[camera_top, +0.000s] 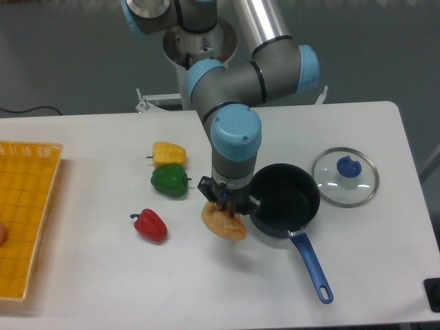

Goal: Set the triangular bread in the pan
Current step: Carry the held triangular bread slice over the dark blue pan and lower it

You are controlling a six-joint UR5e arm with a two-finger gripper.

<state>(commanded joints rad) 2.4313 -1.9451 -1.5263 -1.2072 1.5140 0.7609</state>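
The one camera looks down at a white table [357, 275]. The robot's gray and blue arm [234, 137] reaches straight down. Its black claw [225, 205] sits right on top of the golden, lumpy, triangle-shaped toy bread [224, 223]. The fingers are mostly hidden by the wrist, but they are pinching the bread.

The bread is just beside the small round black pan with the long blue handle [283, 199], on the pan's left. It is not inside yet. It hangs above the table.

The pan is open on top, so the bread can drop in. Its round glass lid with a blue knob [345, 176] lies off to the right, out of the way.

A yellow toy pepper [168, 152], a green toy pepper [169, 180] and a red toy pepper [150, 225] sit to the left. A yellow woven basket [27, 213] is at the far left edge.

I think the next move is a short slide right, over the pan's rim.
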